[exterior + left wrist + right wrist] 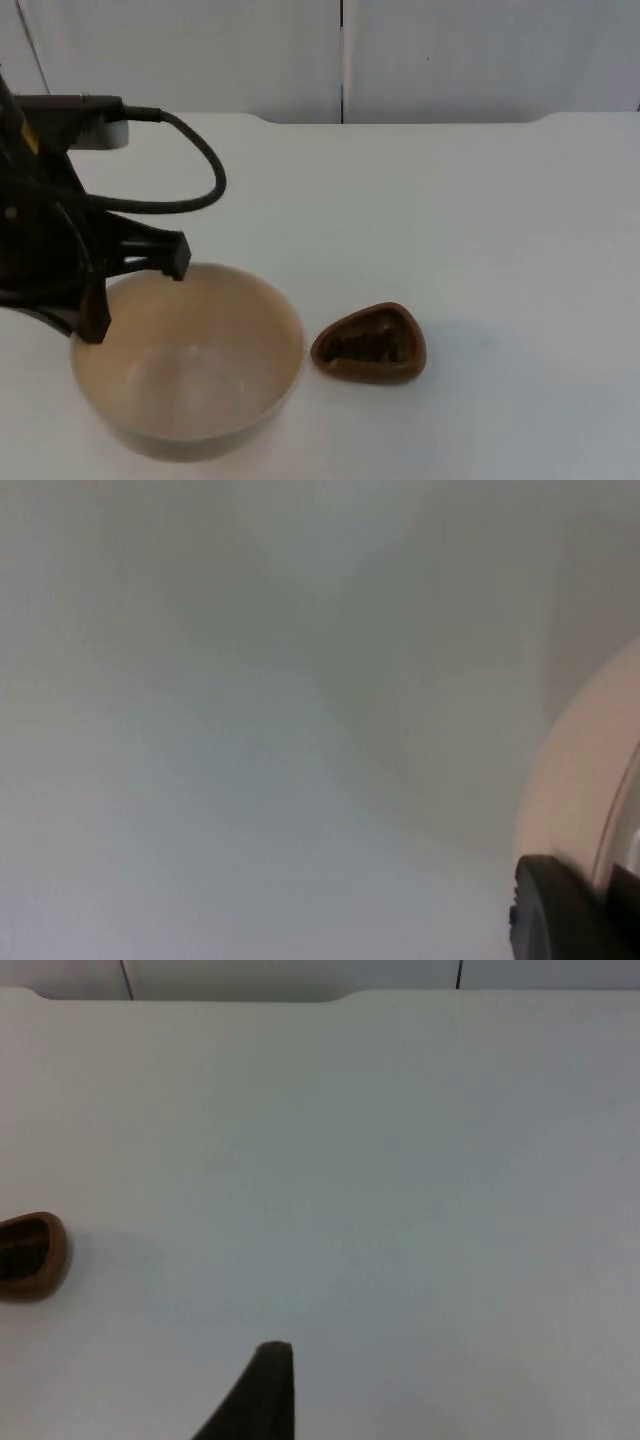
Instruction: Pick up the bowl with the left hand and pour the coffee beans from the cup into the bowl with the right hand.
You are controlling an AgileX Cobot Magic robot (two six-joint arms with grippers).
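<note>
A: How's the light?
B: Bright and even from overhead. On the white desk [480, 230] the brown cup [369, 345] throws only a faint, soft shadow to its right, and the bowl [190, 365] darkens the desk slightly under its near side. No hard glare.
A: Any blur?
B: The left wrist view is hazy and out of focus; the bowl's rim [585, 780] is a pale smear. In the right wrist view a black fingertip [262, 1395] is soft-edged, and the cup [30, 1255] is fairly crisp.

Cream bowl [190, 365], upright and empty, held by its rim in the left gripper above the table; just beside it, a small brown cup [369, 344] holding coffee beans [366, 346].
</note>
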